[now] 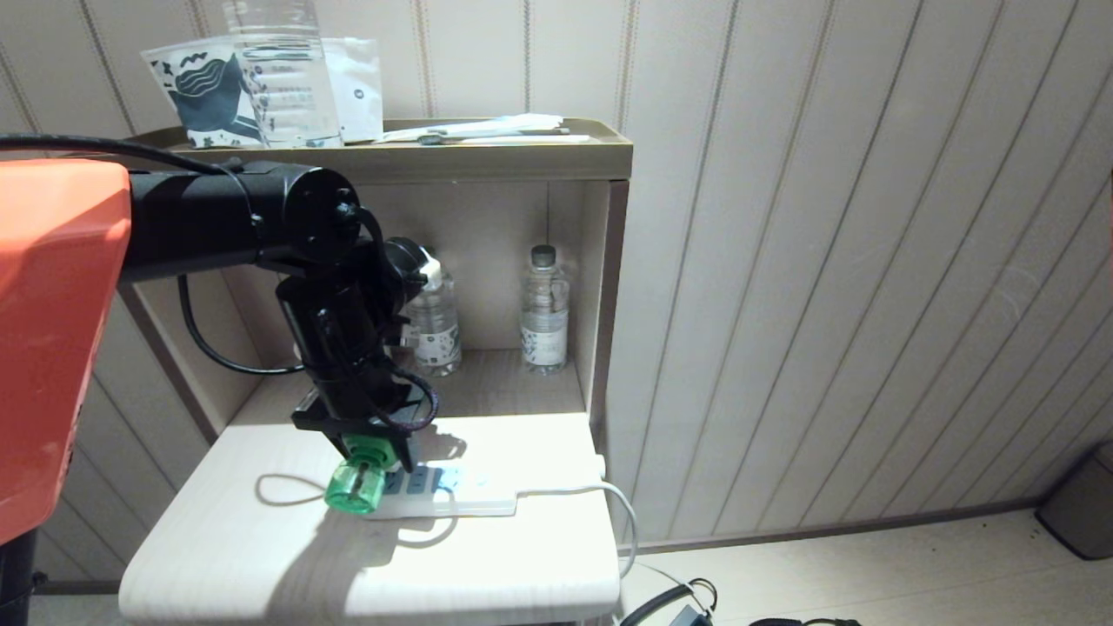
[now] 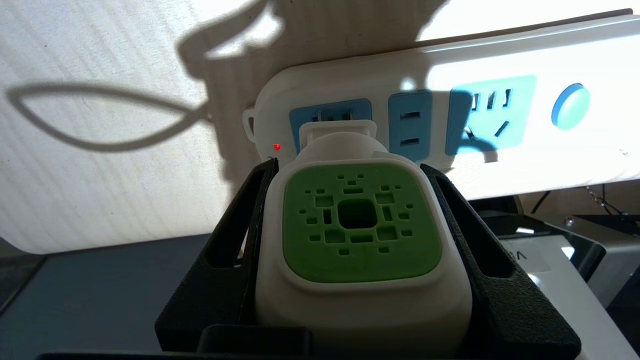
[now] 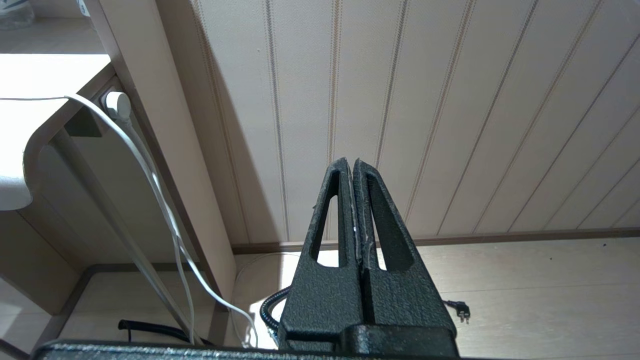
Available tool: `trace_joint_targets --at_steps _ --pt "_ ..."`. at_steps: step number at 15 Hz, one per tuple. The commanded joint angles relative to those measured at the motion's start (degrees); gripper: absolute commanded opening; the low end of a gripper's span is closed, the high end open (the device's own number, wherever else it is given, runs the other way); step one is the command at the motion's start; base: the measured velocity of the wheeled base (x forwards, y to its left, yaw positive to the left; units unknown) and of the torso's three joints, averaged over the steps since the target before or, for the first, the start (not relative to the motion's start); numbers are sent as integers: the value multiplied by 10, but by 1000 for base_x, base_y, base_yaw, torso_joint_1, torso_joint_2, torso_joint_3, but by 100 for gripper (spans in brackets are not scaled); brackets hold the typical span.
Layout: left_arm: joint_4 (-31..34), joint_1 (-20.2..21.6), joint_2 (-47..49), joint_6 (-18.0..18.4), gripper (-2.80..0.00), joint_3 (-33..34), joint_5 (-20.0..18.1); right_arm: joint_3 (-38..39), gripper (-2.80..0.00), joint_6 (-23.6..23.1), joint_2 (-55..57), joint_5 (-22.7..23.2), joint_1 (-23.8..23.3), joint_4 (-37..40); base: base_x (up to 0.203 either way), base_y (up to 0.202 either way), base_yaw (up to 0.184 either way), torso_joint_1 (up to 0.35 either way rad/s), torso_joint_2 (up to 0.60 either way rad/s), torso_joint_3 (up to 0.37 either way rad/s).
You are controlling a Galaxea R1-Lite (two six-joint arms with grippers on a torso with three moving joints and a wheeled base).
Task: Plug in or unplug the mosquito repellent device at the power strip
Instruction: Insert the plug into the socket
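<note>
**Repellent device at end socket, seating unconfirmed**

Head view: my left gripper [image 1: 369, 452] stood over the power strip [image 1: 461, 494] on the white table [image 1: 539, 565], green bottle [image 1: 355, 487] pointing outward.

Left wrist view: jaws clamped on the mosquito repellent device [image 2: 362, 240]; its plug met the end socket [image 2: 330, 112], prongs hidden. Seated or not, I could not tell.

Right wrist view: my right gripper [image 3: 354, 165] hung parked near the wall, jaws together, empty.

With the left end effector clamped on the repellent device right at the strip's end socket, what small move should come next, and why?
Probably a short, straight move along the plug's axis. The left end effector grips the mosquito repellent device by both sides, with its plug at the end socket of the power strip. How deep the prongs sit is hidden, so seating or withdrawing is unclear.
</note>
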Motion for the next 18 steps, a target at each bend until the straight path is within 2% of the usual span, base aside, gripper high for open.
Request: trace_joint_targets --at_steps 1,18 --pt "5 0 2 -1 -280 0 0 0 -280 0 0 0 0 0 0 0 0 0 0 0" --pt "18 0 17 -7 -280 1 -7 0 -280 0 0 0 0 0 0 0 0 0 0 0"
